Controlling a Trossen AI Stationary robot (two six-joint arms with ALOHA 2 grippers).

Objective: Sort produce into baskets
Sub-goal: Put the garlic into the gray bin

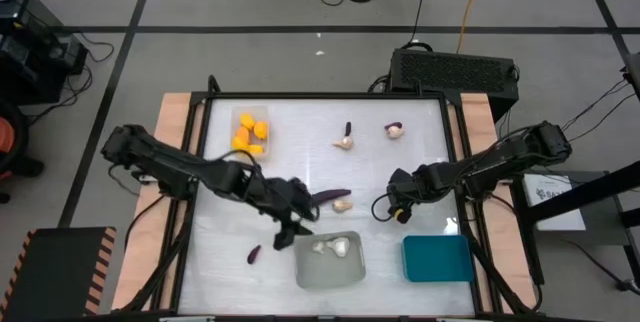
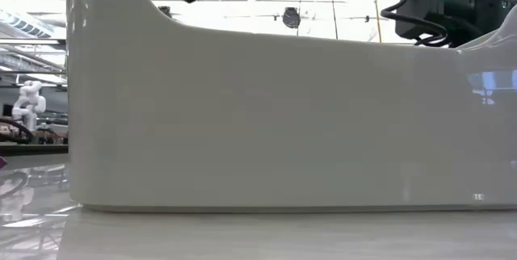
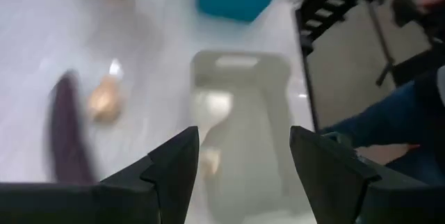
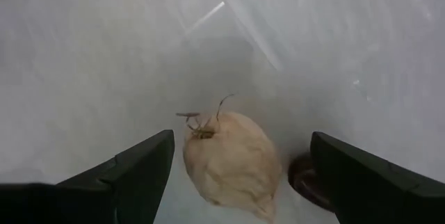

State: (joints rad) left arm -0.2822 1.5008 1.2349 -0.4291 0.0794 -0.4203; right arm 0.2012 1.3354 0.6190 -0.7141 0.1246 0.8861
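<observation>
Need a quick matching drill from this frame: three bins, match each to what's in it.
Column 1:
1. clear bin
2. grey bin
3. teal bin

Column 2:
a. nothing visible inside
b. orange-yellow pieces
c. pale garlic bulbs

Pairs: 1-b, 2-c, 3-a
</observation>
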